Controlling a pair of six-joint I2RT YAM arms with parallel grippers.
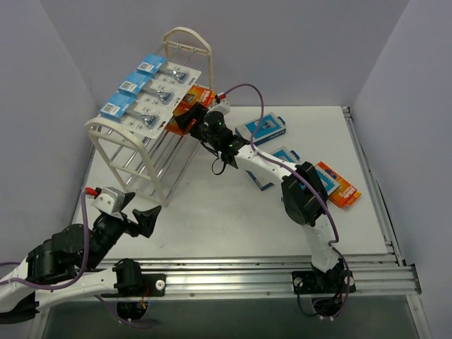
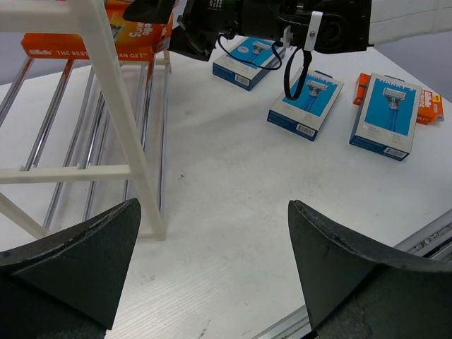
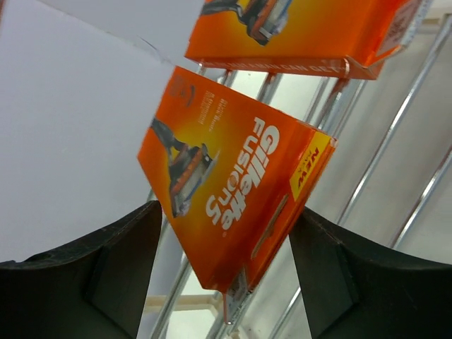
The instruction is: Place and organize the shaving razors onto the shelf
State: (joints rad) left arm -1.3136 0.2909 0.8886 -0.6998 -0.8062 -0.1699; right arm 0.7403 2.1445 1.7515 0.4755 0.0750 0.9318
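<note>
- One arm hangs nearest the bases. The left gripper (image 2: 213, 212) hovers high over the tabletop (image 1: 233, 226), just off the near foot of the shelf (image 2: 121, 99). Its jaws are spread wide with nothing between them, and it is probably parked there to leave the other arm room.
- Four packs lie flat on the tabletop to the right of the shelf, well apart from it. They are three blue-and-white boxes (image 2: 305, 104) (image 2: 249, 60) (image 2: 387, 114) and, just behind the rightmost of these, a loose orange box (image 2: 429, 106). They lie face up and mostly spaced out, which should make them easy to grasp from above.
- The right gripper (image 3: 222, 212) reaches across to the right side of the shelf, its jaws parted on either side of a tilted orange box (image 3: 233, 176).
  - That box leans on the shelf's thin rods; which tier cannot be told.
  - The fingers seem to stand just clear of its edges, so the rods appear to carry it rather than a pinch.
  - This looks like the letting-go stage of a placement.
- A second orange box (image 3: 304, 28) rests on the rods just beyond it, so like is being kept with like.
- Farthest off, three white blister cards (image 1: 134, 113) (image 1: 152, 90) (image 1: 169, 69) lie side by side on the shelf's top tier. Their blue headers all point toward its left edge, making one orderly row.
</note>
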